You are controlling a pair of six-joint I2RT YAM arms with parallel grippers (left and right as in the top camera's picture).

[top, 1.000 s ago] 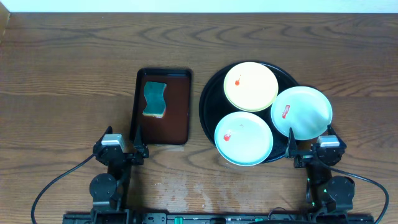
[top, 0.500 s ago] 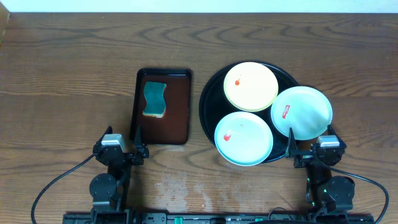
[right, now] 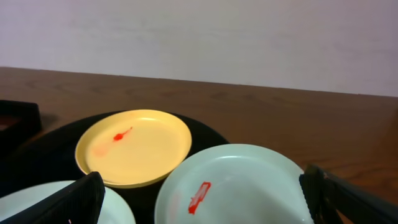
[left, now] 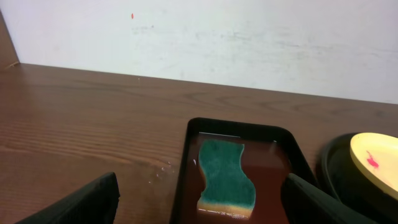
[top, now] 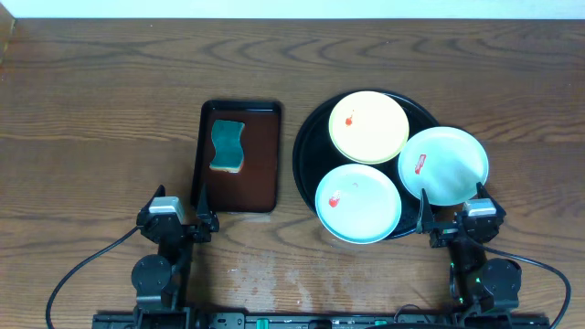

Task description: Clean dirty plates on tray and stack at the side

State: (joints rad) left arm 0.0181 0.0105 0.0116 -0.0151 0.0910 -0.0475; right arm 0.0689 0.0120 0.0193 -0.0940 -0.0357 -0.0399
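Plates sit on the large round black tray (top: pixel 306 128) just ahead of the right gripper (right: pixel 202 177), its fingers spread: one pale yellow glossy plate (right: pixel 134 146) and two mint-white glossy plates (top: pixel 358 203) (top: pixel 443 164), all red-smeared. The left gripper (left: pixel 200 180), also spread, faces the green wavy sponge (left: pixel 224 171) in its dark-brown rectangular tray (left: pixel 181 168), likely placed to fetch it.

Soft, even light is falling from above onto the counter (top: pixel 91 91), and the overhead view is coming through bright and sharp. The black tray (top: pixel 306 155) is throwing almost no shadow. On it, the pale yellow plate (top: pixel 368 126) is giving off only a mild sheen. Left of the tray, the brown tray (left: pixel 186 162) is picking up a pale reflection in its glossy floor. My wrist views are looking dimmer and softer. In them, the fingers (left: pixel 81 202) of my left tool (left: pixel 200 186) and those of my right tool (right: pixel 202 186) are showing as dark, blurred shapes.
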